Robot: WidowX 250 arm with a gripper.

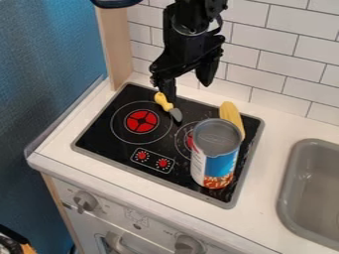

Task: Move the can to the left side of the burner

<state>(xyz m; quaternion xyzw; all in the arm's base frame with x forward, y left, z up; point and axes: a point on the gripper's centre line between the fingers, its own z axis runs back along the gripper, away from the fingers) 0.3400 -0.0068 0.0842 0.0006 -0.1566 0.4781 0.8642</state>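
Gripper (188, 92): released; 2 fingers spread, nothing btwn, over rear of cooktop (109, 144). Can (216, 156): upright, partly covering RH burner (190, 140) in view.

Handling (est.): rigid metal, won't squash under normal force; prob. heavy if full, light if empty; contents unverified. Smooth label may slip; excess force may dent wall.

Grip pt.: opp. sides of upper body, just below rim, fingers vert. Can looks wide vs. opening, so center 1st. Avoid corn (231, 117) close behind. Lift level.
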